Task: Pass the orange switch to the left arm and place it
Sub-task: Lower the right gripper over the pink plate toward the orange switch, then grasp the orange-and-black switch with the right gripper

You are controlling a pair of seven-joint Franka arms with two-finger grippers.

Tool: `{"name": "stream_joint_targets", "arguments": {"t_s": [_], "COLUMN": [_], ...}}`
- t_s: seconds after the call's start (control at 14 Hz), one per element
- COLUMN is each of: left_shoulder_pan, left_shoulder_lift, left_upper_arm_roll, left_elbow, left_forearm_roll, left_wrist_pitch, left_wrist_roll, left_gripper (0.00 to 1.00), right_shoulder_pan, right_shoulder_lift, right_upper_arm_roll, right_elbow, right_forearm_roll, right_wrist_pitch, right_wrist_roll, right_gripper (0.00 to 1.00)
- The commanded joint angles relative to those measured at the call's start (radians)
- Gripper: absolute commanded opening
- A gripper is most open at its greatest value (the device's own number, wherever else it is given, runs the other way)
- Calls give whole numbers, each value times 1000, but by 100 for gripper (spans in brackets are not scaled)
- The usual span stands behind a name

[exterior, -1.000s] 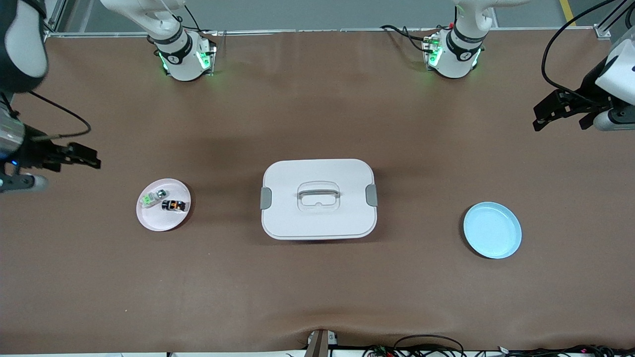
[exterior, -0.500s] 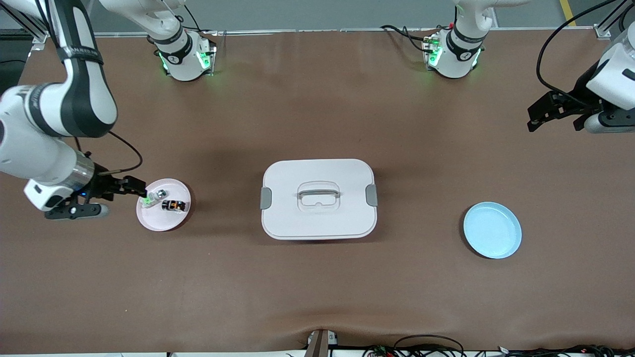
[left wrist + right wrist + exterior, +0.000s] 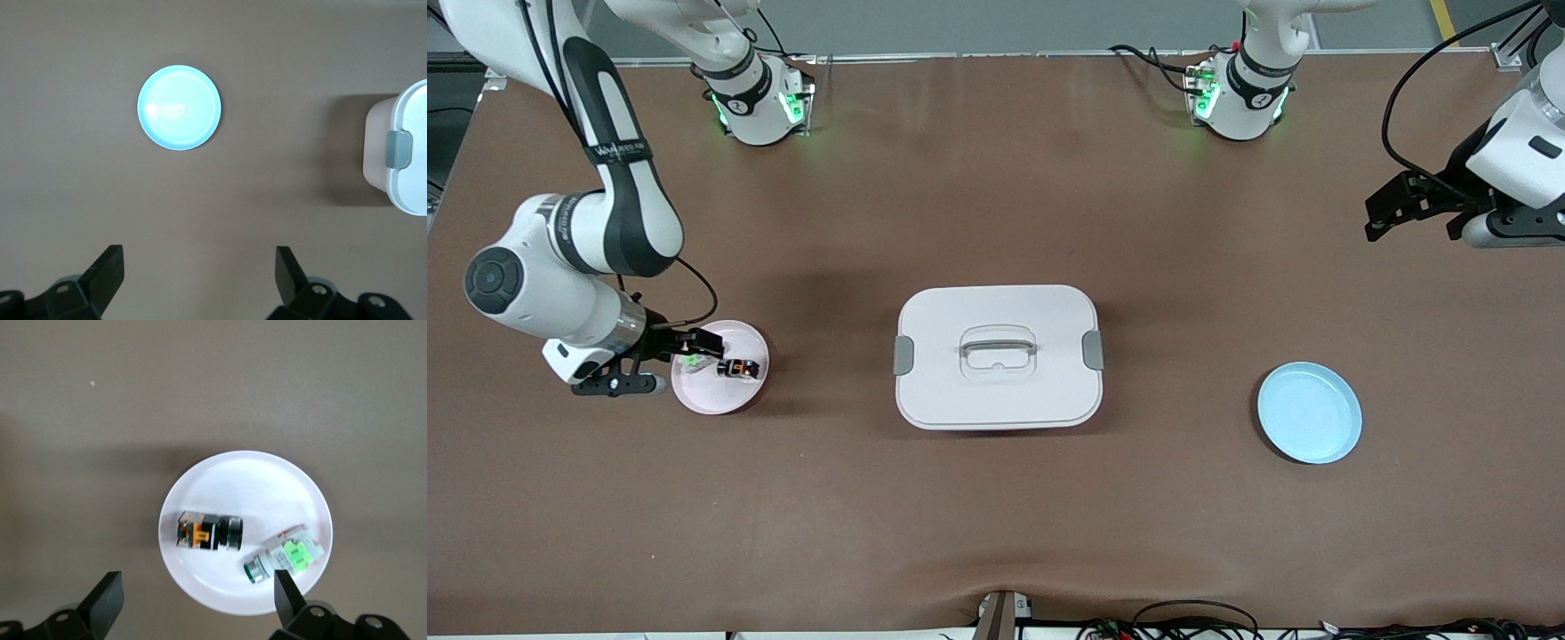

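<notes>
Since the earlier frames the right arm has swung in from the table's edge, and the right gripper (image 3: 694, 348) now hangs over the rim of the small pink round plate (image 3: 734, 394), fingers spread wide and holding nothing. The left gripper (image 3: 1383, 213) has drifted slightly along its own end of the table, also spread wide and empty.

The large white rounded-rectangular plastic box (image 3: 998, 356) with grey side latches sits at the table's centre, between the two grippers and well apart from both. The light blue round plate (image 3: 1309, 412) lies below the left gripper's reach, nearer the camera, bare. Just beside the right gripper's fingertips, the tiny black-bodied orange switch (image 3: 208, 532) lies on its side on the pink plate, close by the tiny clear-and-green switch (image 3: 287, 556).
</notes>
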Motion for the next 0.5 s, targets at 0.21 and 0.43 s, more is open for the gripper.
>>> {"name": "stream_joint_targets", "arguments": {"t_s": [0.21,0.43], "left_shoulder_pan": [3,1], "left_shoulder_lift": [9,9], "left_upper_arm_roll": [-4,-4], "left_elbow": [20,22], "left_forearm_roll": [-14,-14], "left_wrist_pitch": [-6,-6], "left_wrist_roll": [0,-2], "left_gripper": [100,100], "right_shoulder_pan": [2,6], "right_shoulder_lift": [102,127], "right_upper_arm_roll": [-1,-1], "right_elbow": [-8,-36], "right_forearm_roll": [16,16], "right_wrist_pitch": [133,196], "right_wrist_roll": [-9,-8], "right_gripper": [100,100]}}
